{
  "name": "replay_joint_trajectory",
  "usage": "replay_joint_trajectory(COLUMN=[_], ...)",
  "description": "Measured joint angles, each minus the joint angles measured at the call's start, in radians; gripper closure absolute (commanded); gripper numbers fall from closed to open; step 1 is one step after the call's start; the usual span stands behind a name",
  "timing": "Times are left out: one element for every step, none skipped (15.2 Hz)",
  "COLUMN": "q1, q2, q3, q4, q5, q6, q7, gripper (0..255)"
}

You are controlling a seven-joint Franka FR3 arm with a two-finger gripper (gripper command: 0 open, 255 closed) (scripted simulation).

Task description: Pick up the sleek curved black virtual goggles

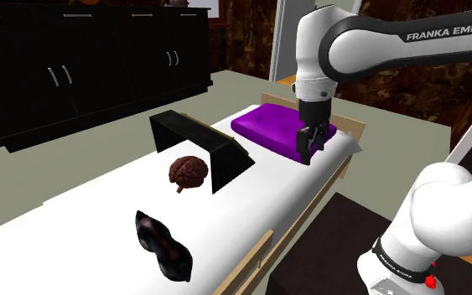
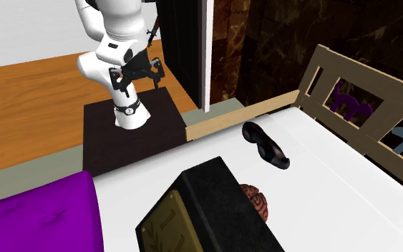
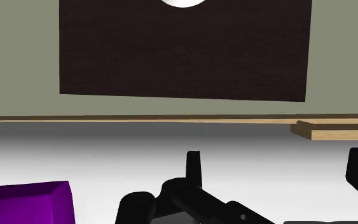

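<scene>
Poised with the tool spread wide and empty (both black fingers well apart in the wrist view), high above the mattress, beside a purple cushion at one end of the white bed. Well apart from the black goggles, lying flat toward the shoulder view's lower left, past a black box and a brown brain model, long axis across the bed. Likely to need a long sweep down the mattress, then a wrist turn to close across the goggles' narrow width.

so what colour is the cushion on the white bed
The cushion is solid purple with no pattern; the shoulder view shows it best.
</scene>
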Motion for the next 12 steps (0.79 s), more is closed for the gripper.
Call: replay_joint_trajectory(q1=[0.006,0.014,0.020,0.029,0.034,0.041,0.046,0.051,0.055,0.058,0.060,0.061], q2=[0.022,0.046,0.060,0.086,0.114,0.147,0.176,0.202,0.229,0.261,0.291,0.324], q3=[0.016,0.036,0.051,0.073,0.091,0.112,0.130,0.147,0.163,0.180,0.192,0.206], q4=[0.007,0.010,0.012,0.017,0.026,0.040,0.056,0.064,0.068,0.087,0.107,0.124], q5=[0.011,0.025,0.035,0.048,0.057,0.067,0.074,0.080,0.085,0.086,0.085,0.082], q6=[0.019,0.044,0.062,0.087,0.112,0.136,0.153,0.177,0.204,0.222,0.237,0.258], q7=[0.017,0.038,0.055,0.077,0.096,0.119,0.139,0.158,0.176,0.196,0.212,0.228], gripper=[0,0,0,0,0,0,0,0,0,0,0,0])
